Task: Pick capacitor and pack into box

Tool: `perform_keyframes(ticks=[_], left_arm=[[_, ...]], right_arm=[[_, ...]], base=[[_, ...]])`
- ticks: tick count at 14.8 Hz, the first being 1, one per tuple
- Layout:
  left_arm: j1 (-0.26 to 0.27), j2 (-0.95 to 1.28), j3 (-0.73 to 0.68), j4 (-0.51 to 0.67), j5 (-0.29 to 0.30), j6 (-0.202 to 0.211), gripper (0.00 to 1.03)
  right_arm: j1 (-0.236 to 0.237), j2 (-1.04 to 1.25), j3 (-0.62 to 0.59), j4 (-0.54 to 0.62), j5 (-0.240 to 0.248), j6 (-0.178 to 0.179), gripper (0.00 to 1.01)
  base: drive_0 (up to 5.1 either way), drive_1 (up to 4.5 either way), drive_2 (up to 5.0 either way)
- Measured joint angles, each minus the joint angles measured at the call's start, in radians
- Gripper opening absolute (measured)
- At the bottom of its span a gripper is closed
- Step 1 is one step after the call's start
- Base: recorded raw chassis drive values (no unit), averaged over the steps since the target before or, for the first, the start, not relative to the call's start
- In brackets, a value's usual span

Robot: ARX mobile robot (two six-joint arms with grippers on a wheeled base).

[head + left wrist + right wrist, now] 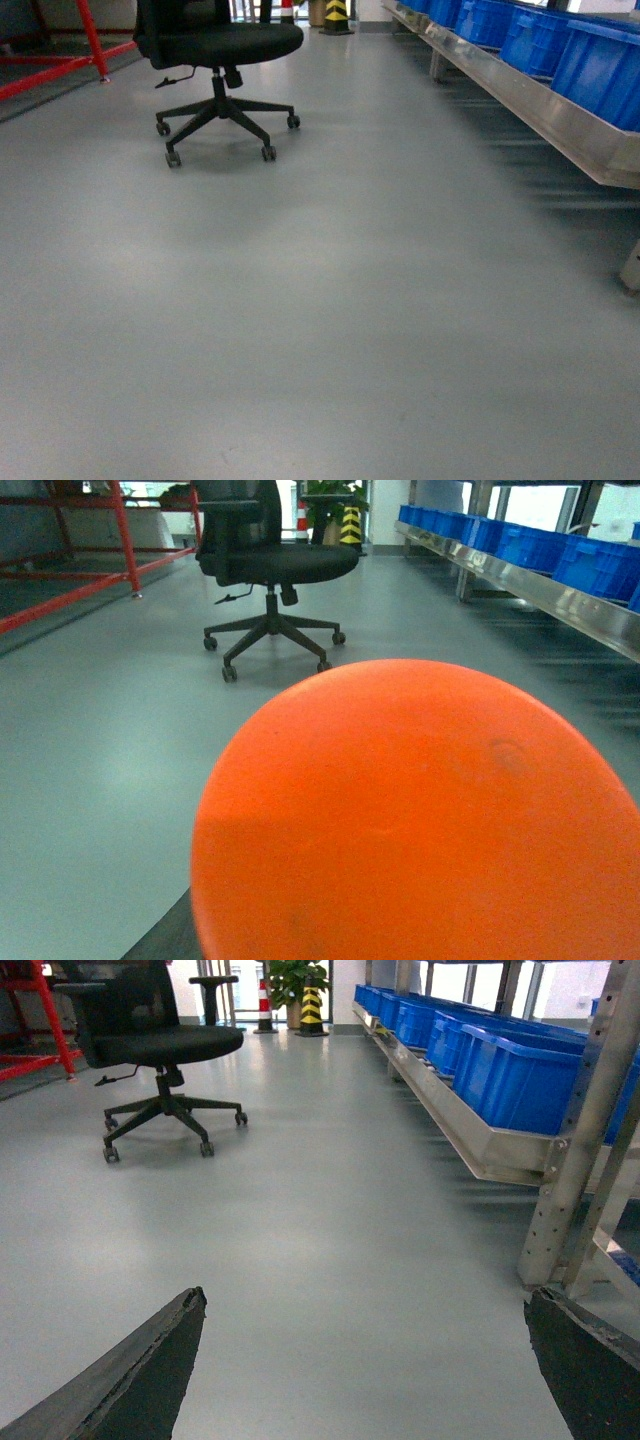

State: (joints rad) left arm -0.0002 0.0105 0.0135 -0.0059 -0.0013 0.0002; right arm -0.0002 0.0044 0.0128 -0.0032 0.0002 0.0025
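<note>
The capacitor [420, 820] fills the lower part of the left wrist view as a large, blurred orange round end, held up off the grey floor right in front of the camera. My left gripper is shut on it. Only a dark sliver of one of its fingers [165, 942] shows at the bottom left. In the right wrist view, my right gripper [365, 1365] is open, its two dark fingers [140, 1380] spread wide with only bare floor between them. The box is out of view. Neither gripper appears in the head view.
A black office chair [220, 45] on castors stands ahead on the left. A metal rack [540, 105] with blue crates [600, 65] runs along the right, with a perforated upright post [575, 1150] close by. A red frame [60, 60] and a yellow-black bollard [337, 14] stand farther back.
</note>
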Motion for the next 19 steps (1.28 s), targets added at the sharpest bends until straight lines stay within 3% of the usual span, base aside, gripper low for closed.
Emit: perform_keyframes(ticks=[19], left_arm=[[0.0,0.0,0.0,0.001,0.001,0.0,0.44]], right_arm=[[0.0,0.0,0.0,-0.002,0.001,0.0,0.98]], base=[[-4.9,2.53,2.5]])
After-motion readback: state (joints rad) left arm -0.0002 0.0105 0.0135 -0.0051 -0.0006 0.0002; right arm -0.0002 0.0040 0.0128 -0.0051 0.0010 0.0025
